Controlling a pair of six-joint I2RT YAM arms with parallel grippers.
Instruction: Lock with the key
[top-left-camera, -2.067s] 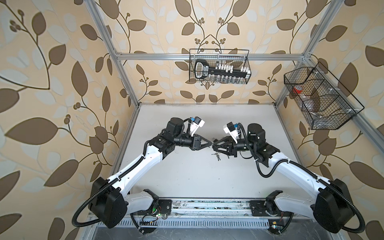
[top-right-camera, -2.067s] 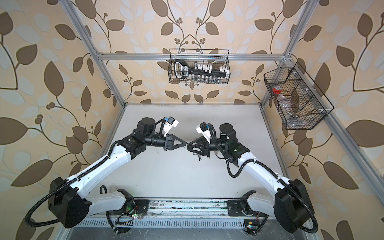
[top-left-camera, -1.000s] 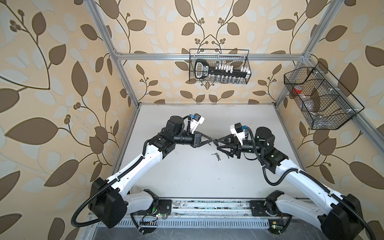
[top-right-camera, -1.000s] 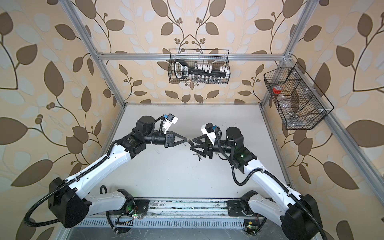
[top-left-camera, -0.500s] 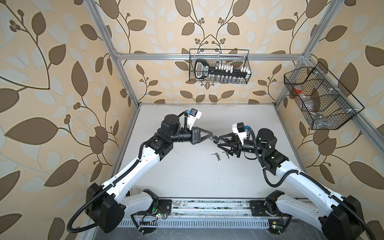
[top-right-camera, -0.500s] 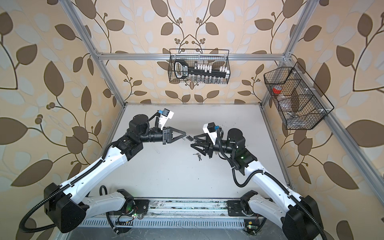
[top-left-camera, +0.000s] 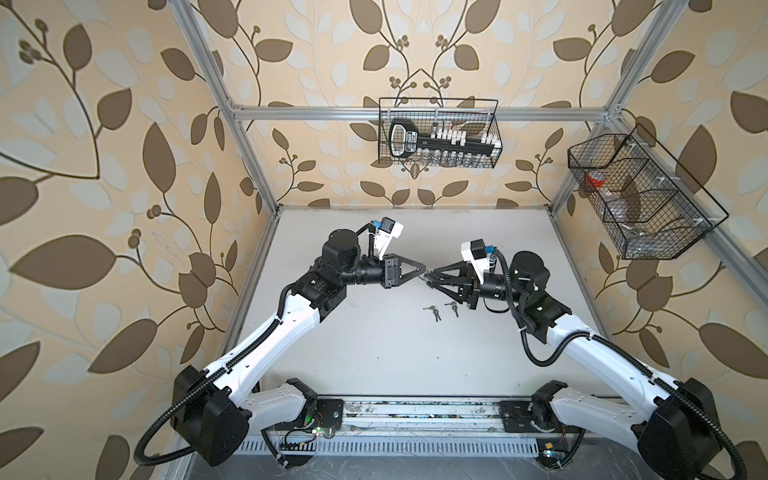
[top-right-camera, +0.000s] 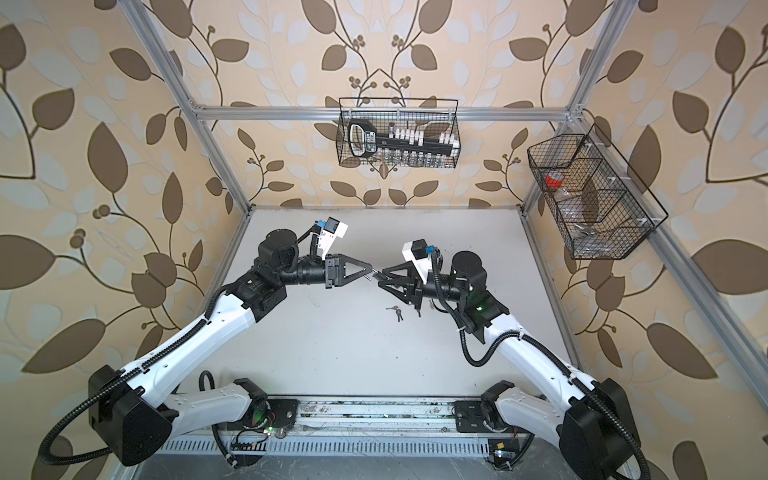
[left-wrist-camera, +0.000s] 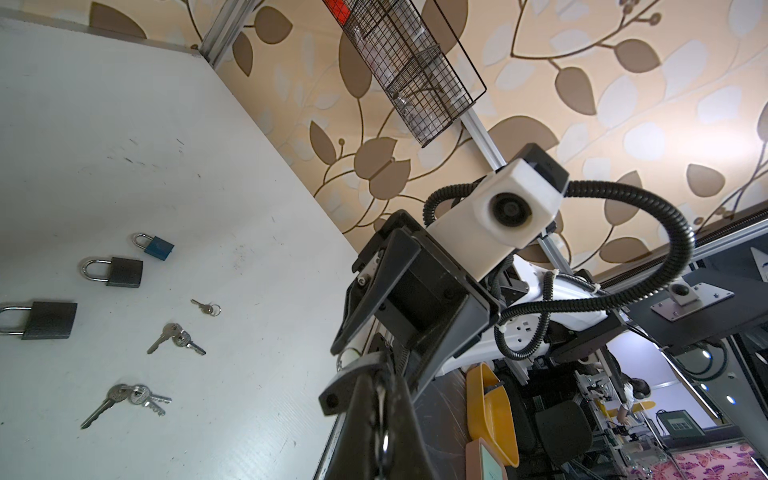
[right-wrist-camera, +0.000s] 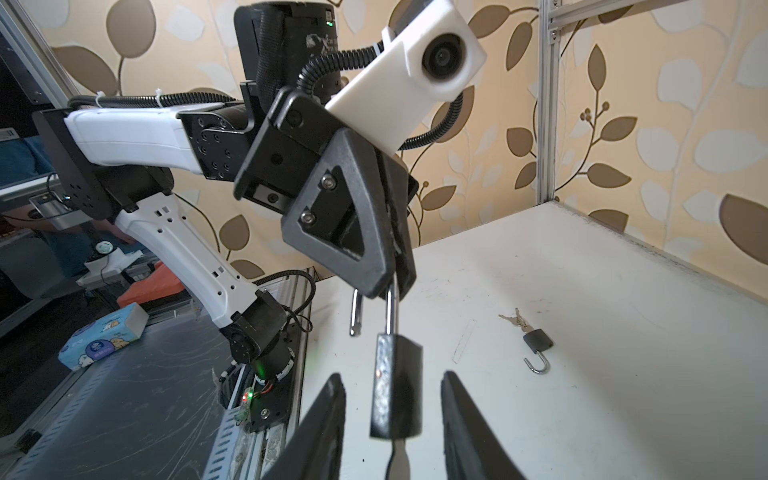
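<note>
A dark padlock hangs in the air by its silver shackle, and my left gripper is shut on that shackle. The shackle's other leg stands free of the body. A silver key sticks out of the padlock's underside. My right gripper is open, with a finger on each side of the padlock body and a gap on both sides. In both top views the left gripper and the right gripper meet tip to tip above the middle of the table. The left wrist view shows my shut fingers and a glint of shackle.
Three sets of keys lie on the white table under the grippers. Three closed padlocks lie farther off. A small open padlock with keys lies on the table in the right wrist view. Wire baskets hang on the back wall and right wall.
The left arm has lifted and turned its gripper with the padlock. The right gripper has followed and its jaws have narrowed around the padlock body.
</note>
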